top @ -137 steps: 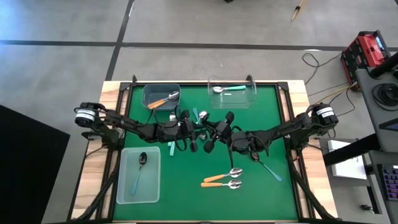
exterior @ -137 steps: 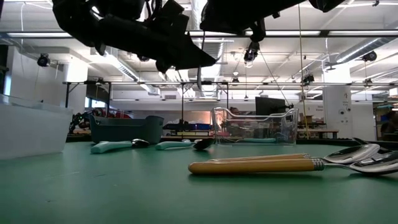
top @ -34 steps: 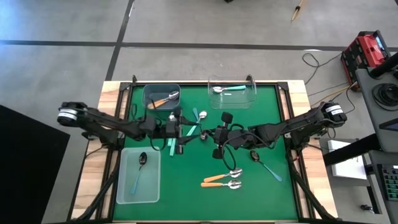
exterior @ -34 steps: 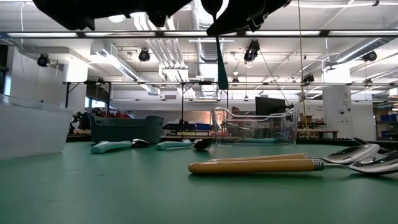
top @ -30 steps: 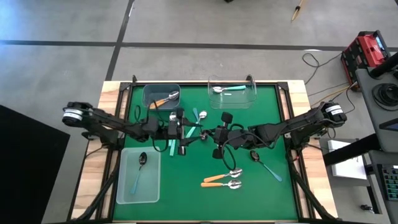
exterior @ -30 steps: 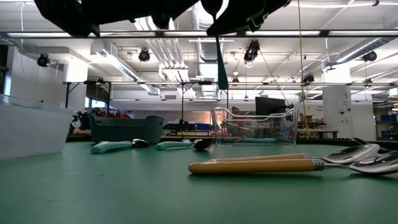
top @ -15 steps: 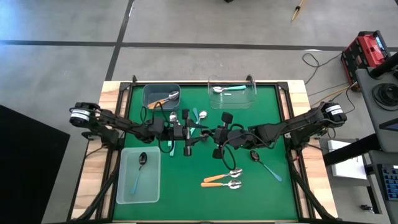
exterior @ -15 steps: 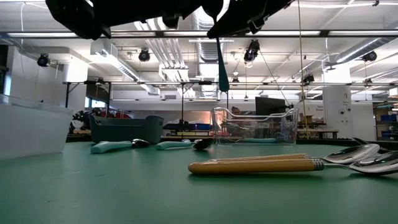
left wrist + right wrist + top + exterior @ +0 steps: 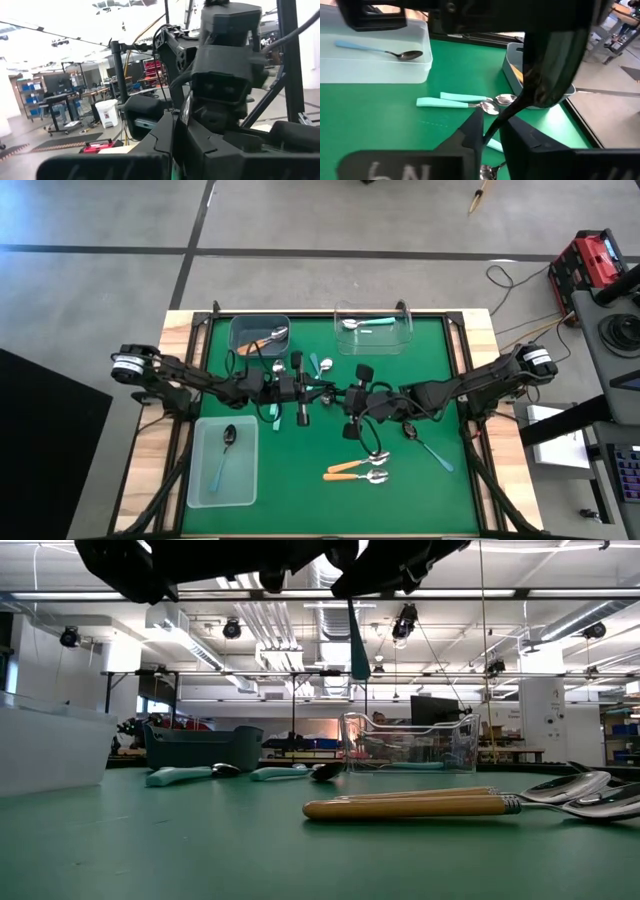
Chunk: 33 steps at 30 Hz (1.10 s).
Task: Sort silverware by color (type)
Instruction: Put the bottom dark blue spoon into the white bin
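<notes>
A teal-handled spoon (image 9: pixel 357 650) hangs upright high over the middle of the table, bowl up, handle down. My left gripper (image 9: pixel 322 390) comes from the left and is shut on it. My right gripper (image 9: pixel 495 135) faces it from the right. Its fingers stand a little apart, with the spoon's thin neck (image 9: pixel 492 131) between them. The bowl (image 9: pixel 552 55) looms dark just in front of the right wrist camera. My left gripper pinches the spoon between its two fingers, coming roughly level from the table's left. A strip of teal (image 9: pixel 173 172) shows between the fingers, and the silver bowl's edge (image 9: pixel 184 107) rises above them. The fingers hide the exact place. The spoon hangs clear of the table.
A grey bin (image 9: pixel 260 333) with an orange-handled spoon, a clear bin (image 9: pixel 373 328) with a teal one, and a pale tray (image 9: pixel 222 462) with a blue-handled one. Loose spoons lie on the mat: two orange-handled (image 9: pixel 357 468), one blue-handled (image 9: pixel 425 443) and teal ones (image 9: pixel 455 100).
My left gripper has risen and shut on the spoon hanging at my right gripper. The spoon has stayed where it was, upright and clear of the table. My right gripper has turned and opened a little.
</notes>
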Each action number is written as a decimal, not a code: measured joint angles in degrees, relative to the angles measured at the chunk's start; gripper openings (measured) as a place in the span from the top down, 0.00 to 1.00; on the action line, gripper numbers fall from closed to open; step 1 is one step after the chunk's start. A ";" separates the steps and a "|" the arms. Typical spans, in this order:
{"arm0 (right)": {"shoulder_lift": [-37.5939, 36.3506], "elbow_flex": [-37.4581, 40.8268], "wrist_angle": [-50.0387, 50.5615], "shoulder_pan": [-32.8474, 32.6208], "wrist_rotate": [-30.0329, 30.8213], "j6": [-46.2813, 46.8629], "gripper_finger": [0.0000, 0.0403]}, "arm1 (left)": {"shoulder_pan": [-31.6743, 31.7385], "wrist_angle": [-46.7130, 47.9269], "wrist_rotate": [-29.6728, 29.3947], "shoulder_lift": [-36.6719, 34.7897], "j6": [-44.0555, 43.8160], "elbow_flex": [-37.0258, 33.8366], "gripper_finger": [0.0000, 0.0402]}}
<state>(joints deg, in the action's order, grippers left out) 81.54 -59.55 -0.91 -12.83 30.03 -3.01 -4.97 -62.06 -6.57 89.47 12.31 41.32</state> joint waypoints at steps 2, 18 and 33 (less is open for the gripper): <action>0.00 0.00 -0.04 -0.01 0.20 0.04 0.81 | 0.00 0.21 -0.41 -0.02 -0.95 0.00 1.00; -1.20 -0.07 -0.34 0.07 1.01 0.34 0.50 | -1.30 20.34 -6.22 -10.66 -11.00 0.19 1.00; -2.95 0.00 1.56 0.18 1.44 1.92 0.50 | -11.25 66.94 -9.23 -24.57 -28.15 11.53 1.00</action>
<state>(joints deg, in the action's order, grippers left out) 78.59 -59.55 0.64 -12.64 31.47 -1.08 -16.22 4.88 -15.80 64.90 -15.84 52.85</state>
